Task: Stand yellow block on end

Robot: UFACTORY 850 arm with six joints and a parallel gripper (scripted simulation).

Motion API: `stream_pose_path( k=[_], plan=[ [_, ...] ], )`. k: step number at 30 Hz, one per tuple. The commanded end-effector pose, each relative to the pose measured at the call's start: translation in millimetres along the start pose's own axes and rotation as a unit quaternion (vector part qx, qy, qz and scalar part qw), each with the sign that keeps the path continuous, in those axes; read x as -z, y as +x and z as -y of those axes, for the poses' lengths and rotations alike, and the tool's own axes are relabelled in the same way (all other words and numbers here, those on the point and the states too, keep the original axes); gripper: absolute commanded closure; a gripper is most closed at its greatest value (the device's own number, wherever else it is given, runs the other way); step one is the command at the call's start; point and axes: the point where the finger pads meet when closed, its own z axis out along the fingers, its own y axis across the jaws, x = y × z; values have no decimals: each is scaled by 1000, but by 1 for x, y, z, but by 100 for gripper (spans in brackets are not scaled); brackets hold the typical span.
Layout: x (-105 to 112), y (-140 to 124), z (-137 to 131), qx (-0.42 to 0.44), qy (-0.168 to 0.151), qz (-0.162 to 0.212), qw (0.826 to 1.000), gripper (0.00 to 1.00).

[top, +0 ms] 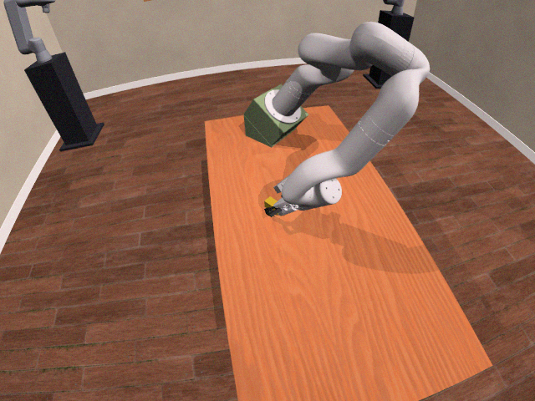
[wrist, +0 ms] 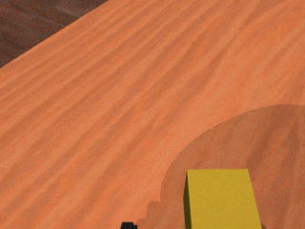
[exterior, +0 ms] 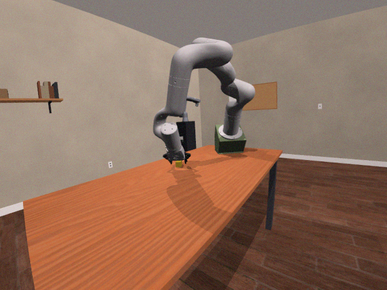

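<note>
The yellow block point(top: 270, 201) lies flat on its long side on the orange table point(top: 319, 250), some way in from the table's left edge. It also shows in the exterior view point(exterior: 178, 164) and fills the bottom of the wrist view point(wrist: 221, 199). My gripper point(top: 273, 209) is low over the table, with its open fingers on either side of the block point(exterior: 177, 161). Nothing is gripped. Only one dark fingertip point(wrist: 128, 225) shows in the wrist view; the near end of the block is cut off by the frame edge.
The arm's green base block point(top: 272, 115) stands at the far end of the table. The table's left edge point(top: 211, 202) runs several block-widths away from the block. Black camera stands point(top: 63, 101) are on the floor away from the table.
</note>
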Motion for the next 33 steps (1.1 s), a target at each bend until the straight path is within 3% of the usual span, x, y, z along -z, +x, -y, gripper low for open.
stream_pose_path(
  k=[1,9,10,33],
  plan=[
    [0,0,1,0,0,0,1000,0],
    [0,0,1,0,0,0,1000,0],
    [0,0,1,0,0,0,1000,66],
    [0,0,1,0,0,0,1000,66]
  ],
)
